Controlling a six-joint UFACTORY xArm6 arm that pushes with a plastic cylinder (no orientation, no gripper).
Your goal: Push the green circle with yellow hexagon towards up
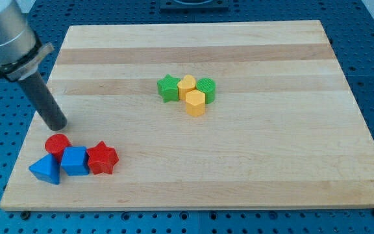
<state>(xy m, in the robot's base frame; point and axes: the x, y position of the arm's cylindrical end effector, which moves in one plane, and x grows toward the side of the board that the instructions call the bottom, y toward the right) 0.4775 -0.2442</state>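
The green circle (206, 88) sits near the middle of the wooden board (252, 156), at the right end of a tight cluster. The yellow hexagon (195, 103) touches it from below left. A yellow block of rounded shape (186, 86) and a green star (168, 88) lie to the circle's left in the same cluster. My tip (58, 126) is far off at the view's left, near the board's left edge, well apart from the green circle and the yellow hexagon and just above the red circle.
A second cluster lies at the view's bottom left: a red circle (57, 145), a blue triangle (45, 169), a blue block (74, 160) and a red star (102, 158). Blue perforated table surrounds the board.
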